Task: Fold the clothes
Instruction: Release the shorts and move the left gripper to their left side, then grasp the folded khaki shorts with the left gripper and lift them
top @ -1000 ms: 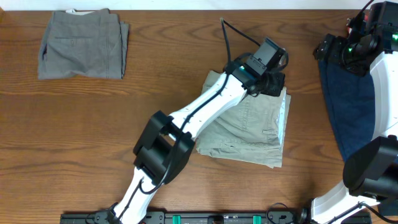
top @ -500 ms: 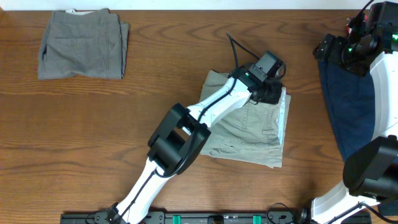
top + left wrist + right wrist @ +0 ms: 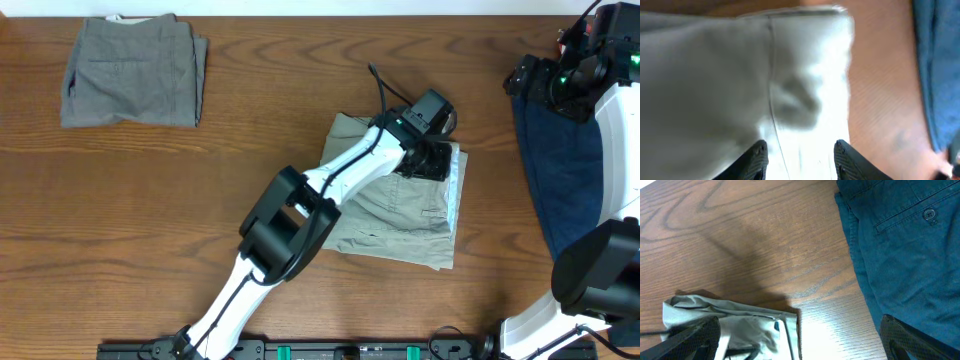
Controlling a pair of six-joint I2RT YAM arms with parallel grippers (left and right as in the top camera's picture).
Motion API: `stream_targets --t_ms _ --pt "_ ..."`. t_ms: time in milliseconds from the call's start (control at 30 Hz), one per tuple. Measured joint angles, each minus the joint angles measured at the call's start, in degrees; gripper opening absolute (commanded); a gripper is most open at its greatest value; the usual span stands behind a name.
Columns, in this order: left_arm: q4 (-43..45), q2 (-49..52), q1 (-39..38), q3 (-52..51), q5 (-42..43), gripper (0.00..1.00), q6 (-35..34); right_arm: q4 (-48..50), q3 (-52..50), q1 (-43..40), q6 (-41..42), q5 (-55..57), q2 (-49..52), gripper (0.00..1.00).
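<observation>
The pale khaki-beige shorts (image 3: 405, 215) lie folded in the middle of the table, pale blue lining along their right edge. My left gripper (image 3: 432, 160) is open and low over their upper right corner; in the left wrist view its fingers (image 3: 756, 159) straddle the blurred pale cloth (image 3: 740, 85). My right gripper (image 3: 545, 82) is open and empty, high at the far right above the navy blue garment (image 3: 560, 170). The right wrist view shows the navy garment (image 3: 910, 250) and the khaki corner (image 3: 740, 325). A folded grey pair (image 3: 132, 70) lies at the back left.
The wood table (image 3: 150, 220) runs wide on the left and front. A black cable (image 3: 378, 80) trails from the left wrist. The right arm's base (image 3: 600, 280) stands at the front edge, right of centre.
My left gripper has moved a little down and toward me over the khaki shorts' upper right corner, and the left arm's elbow has shifted right. The right arm has not moved.
</observation>
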Motion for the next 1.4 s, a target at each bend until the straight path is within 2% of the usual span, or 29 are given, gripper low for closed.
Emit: stream_targets --t_ms 167,267,467,600,800,967,1067,1233,1400 --pt "-9.70 -9.49 0.17 -0.20 -0.35 0.74 3.69 0.00 0.00 0.00 0.00 0.02 0.00 0.99" --pt "-18.12 -15.96 1.05 -0.13 -3.56 0.98 5.38 0.00 0.00 0.00 0.00 0.04 0.00 0.99" --pt "-33.24 -21.35 7.54 0.13 -13.18 0.98 7.37 0.00 0.00 0.00 0.00 0.02 0.00 0.99" --pt "-36.65 -20.79 14.01 -1.36 -15.50 0.98 10.58 0.00 0.00 0.00 0.00 0.02 0.00 0.99" --pt "-31.36 -20.74 22.82 -10.58 -10.71 0.98 16.09 0.00 0.00 0.00 0.00 0.00 0.00 0.99" --pt "-20.72 -20.68 28.79 -21.86 2.05 0.98 22.53 0.02 0.00 0.00 0.00 0.02 0.00 0.99" --pt "-15.10 -20.57 30.05 -28.20 7.48 0.98 24.37 0.02 0.00 0.00 0.00 0.02 0.00 0.99" --pt "-6.54 -20.46 29.57 -36.74 11.98 0.98 24.92 0.00 0.00 0.00 0.00 0.00 0.00 0.99" --pt "0.79 -20.72 29.22 -39.34 16.85 0.98 22.80 0.00 0.00 0.00 0.00 0.00 0.00 0.99"
